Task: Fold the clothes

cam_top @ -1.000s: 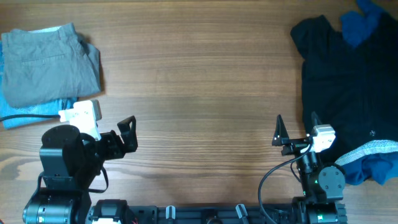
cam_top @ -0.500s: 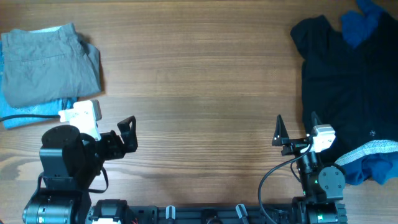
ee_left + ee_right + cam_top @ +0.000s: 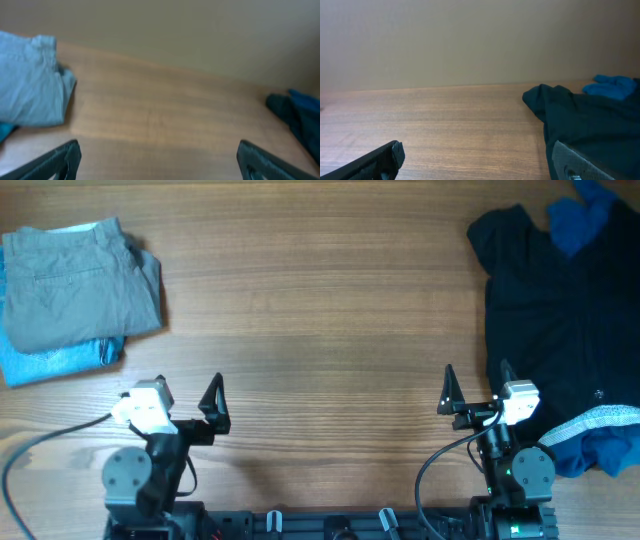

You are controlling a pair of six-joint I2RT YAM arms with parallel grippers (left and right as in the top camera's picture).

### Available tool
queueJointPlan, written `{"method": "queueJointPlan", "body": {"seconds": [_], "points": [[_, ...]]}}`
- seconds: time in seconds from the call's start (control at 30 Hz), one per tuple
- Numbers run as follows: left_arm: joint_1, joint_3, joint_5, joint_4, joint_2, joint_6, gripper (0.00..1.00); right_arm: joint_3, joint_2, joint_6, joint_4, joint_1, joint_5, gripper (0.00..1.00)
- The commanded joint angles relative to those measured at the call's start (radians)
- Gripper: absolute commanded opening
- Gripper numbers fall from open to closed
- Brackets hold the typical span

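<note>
The grey trousers [image 3: 75, 280] lie folded at the table's far left, on top of folded light-blue jeans [image 3: 55, 362]. They show blurred at the left of the left wrist view [image 3: 30, 82]. My left gripper [image 3: 188, 400] is open and empty near the front edge, well apart from the stack. My right gripper [image 3: 475, 388] is open and empty at the front right, just left of a dark pile of clothes [image 3: 560, 320].
The dark navy garment, with blue pieces [image 3: 580, 220] on it, covers the right side; it shows in the right wrist view [image 3: 590, 125]. A grey-trimmed blue piece [image 3: 600, 435] lies at the front right. Bare wooden table [image 3: 320, 330] lies between the piles.
My left arm is still lowering towards its rest pose at the front edge, gripper pointing forward. The right arm and the clothes have not moved.
</note>
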Motion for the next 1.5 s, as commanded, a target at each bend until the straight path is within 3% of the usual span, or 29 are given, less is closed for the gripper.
{"method": "queueJointPlan", "body": {"seconds": [0.0, 0.13, 0.2, 0.37, 1.47], "points": [[-0.002, -0.156, -0.017, 0.179, -0.108, -0.008, 1.0, -0.001, -0.011, 0.018, 0.005, 0.002, -0.015, 1.0], [-0.002, -0.275, -0.096, 0.426, -0.127, -0.007, 1.0, -0.001, -0.011, 0.018, 0.005, 0.002, -0.015, 1.0], [-0.002, -0.313, -0.134, 0.473, -0.127, -0.005, 1.0, -0.001, -0.011, 0.018, 0.005, 0.002, -0.015, 1.0], [-0.002, -0.332, -0.142, 0.326, -0.127, -0.005, 1.0, -0.001, -0.011, 0.019, 0.005, 0.002, -0.015, 1.0], [-0.002, -0.332, -0.133, 0.331, -0.124, -0.005, 1.0, -0.001, -0.011, 0.018, 0.005, 0.002, -0.015, 1.0]]}}
